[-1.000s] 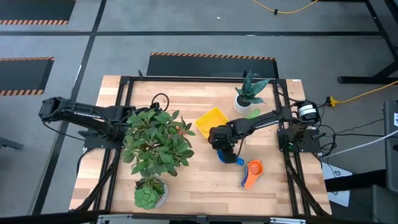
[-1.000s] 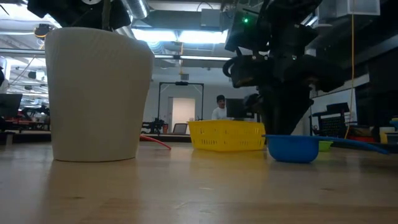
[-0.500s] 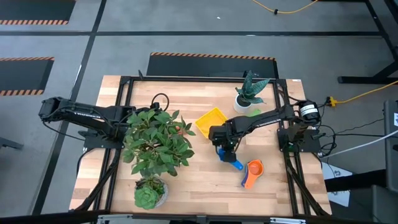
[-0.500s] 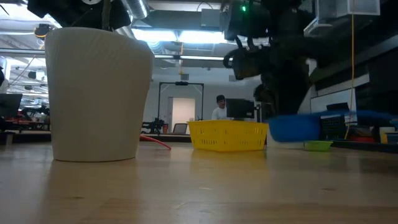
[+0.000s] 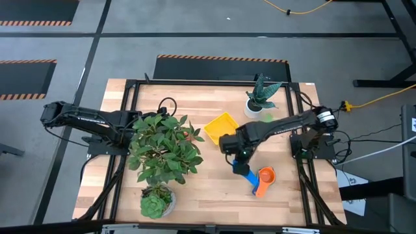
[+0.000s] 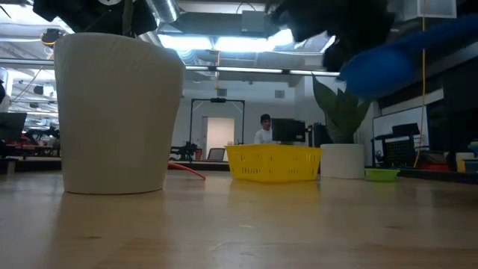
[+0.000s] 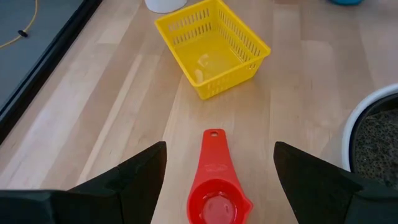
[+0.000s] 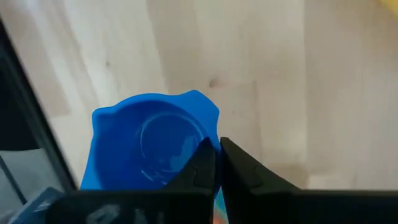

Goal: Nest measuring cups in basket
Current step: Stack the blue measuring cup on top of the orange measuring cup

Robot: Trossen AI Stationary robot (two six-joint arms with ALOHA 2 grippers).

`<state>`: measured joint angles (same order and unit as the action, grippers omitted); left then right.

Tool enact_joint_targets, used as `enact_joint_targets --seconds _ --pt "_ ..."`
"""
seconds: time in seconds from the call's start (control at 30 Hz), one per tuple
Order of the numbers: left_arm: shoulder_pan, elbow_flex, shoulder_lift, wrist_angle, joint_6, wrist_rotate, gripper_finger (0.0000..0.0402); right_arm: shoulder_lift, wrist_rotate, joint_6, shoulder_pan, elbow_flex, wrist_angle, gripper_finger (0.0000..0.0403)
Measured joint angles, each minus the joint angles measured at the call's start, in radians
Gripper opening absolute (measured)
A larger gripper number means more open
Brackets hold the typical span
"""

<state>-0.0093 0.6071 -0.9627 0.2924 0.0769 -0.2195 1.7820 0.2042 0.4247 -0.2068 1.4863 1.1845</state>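
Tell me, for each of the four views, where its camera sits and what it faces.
High: overhead, straight down on both arms, right gripper shut on the blue measuring cup.
Low: tabletop height, facing the yellow basket; cup aloft.
Left wrist: between open left gripper fingers, faces red measuring cup, basket.
Right wrist: down onto blue cup over table.
Shared: basket in high, low, left wrist views.

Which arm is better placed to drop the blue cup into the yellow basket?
Right. Its gripper is shut on the blue plastic measuring cup, lifted beside the yellow slotted basket; the left gripper is open over a red cup.
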Motion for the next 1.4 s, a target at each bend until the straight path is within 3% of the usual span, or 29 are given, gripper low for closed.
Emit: enact_joint_targets --seconds 0.13,0.43,0.7,0.93,1.4 --pt "0.0 0.0 0.0 0.004 0.0 0.0 0.029 -0.057 -0.006 0.175 -0.064 -0.02 0.027 0.0016" --pt "0.0 0.0 0.0 0.006 -0.001 0.0 0.029 -0.207 -0.169 0.721 -0.282 -0.146 0.035 0.0017" --pt "0.0 0.0 0.0 0.005 -0.001 0.0 0.029 -0.28 -0.242 1.14 -0.47 -0.269 0.035 0.0016" --pt "0.0 0.0 0.0 0.005 -0.001 0.0 0.029 -0.28 -0.312 1.352 -0.538 -0.327 0.054 0.0018" --pt "0.0 0.0 0.0 0.005 -0.001 0.0 0.029 -0.28 -0.296 1.558 -0.544 -0.418 0.054 0.0019"
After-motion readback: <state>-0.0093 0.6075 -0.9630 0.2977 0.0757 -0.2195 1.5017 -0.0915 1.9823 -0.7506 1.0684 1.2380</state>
